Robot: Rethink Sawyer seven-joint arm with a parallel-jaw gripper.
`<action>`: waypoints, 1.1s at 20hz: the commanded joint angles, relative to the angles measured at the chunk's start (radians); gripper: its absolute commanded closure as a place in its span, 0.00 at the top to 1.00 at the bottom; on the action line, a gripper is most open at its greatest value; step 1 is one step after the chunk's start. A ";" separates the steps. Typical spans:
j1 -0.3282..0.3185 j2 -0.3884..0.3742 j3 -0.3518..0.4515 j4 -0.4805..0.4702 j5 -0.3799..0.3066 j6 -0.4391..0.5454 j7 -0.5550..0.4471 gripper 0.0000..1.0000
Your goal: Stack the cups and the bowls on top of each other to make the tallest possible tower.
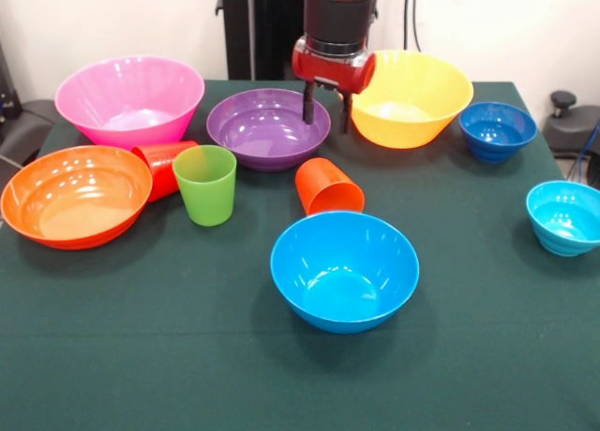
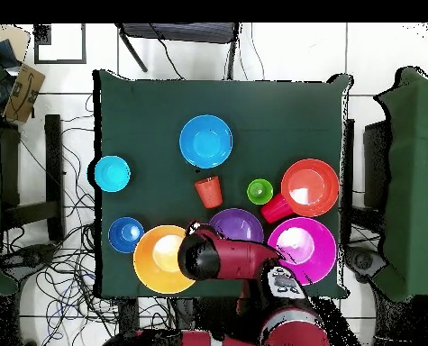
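Observation:
My gripper (image 1: 326, 110) hangs open and empty at the back of the table, over the gap between the purple bowl (image 1: 267, 126) and the yellow bowl (image 1: 412, 98). Near the middle, the orange cup (image 1: 328, 187) lies on its side. The green cup (image 1: 205, 185) stands upright, and the red cup (image 1: 164, 167) lies tipped beside the orange bowl (image 1: 75, 195). The pink bowl (image 1: 129, 98) is at the back left and the big blue bowl (image 1: 344, 270) is in front. At the right sit the small dark blue bowl (image 1: 497, 131) and the cyan bowl (image 1: 564, 217). No tower shows: each piece rests singly.
The table is covered by a dark green cloth (image 1: 141, 356). In the overhead view the arm (image 2: 240, 261) covers part of the purple bowl (image 2: 240, 223) and the edge of the yellow bowl (image 2: 159, 261). Cables and other furniture surround the table.

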 commanded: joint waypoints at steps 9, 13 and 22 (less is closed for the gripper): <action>0.087 0.076 -0.068 -0.112 -0.034 -0.025 0.051 1.00; 0.130 0.095 -0.118 -0.130 -0.011 -0.005 0.067 1.00; 0.125 0.115 -0.111 -0.132 -0.004 -0.018 0.072 1.00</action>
